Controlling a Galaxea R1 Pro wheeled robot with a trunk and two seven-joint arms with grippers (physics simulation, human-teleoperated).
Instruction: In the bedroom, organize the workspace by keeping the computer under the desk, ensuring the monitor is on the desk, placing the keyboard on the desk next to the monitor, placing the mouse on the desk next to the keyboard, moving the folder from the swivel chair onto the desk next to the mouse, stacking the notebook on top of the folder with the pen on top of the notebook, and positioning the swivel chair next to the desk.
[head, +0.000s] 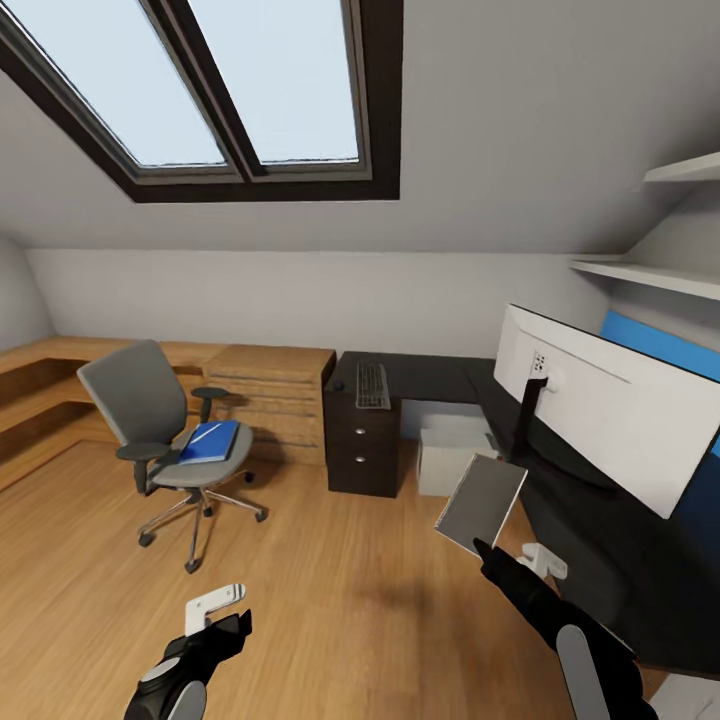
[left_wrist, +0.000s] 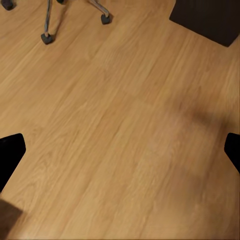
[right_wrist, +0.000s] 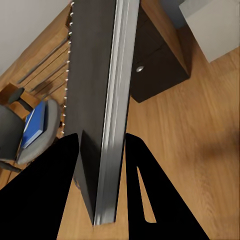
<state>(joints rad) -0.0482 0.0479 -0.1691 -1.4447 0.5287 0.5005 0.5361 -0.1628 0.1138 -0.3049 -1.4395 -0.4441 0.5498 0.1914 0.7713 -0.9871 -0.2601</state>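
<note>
Right end effector (head: 487, 549) clamped on notebook (head: 482, 503), lower right of frame, above the floor. Carry level; place only once folder (head: 210, 441), left-centre on swivel chair (head: 160, 430), reaches table (head: 430, 378). Left end effector (head: 228, 622) open.

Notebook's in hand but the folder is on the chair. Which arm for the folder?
Probably left. The left gripper is open and empty, on the swivel chair's side, where the folder lies on the seat. The right gripper is shut on the notebook, over by the desk.
</note>
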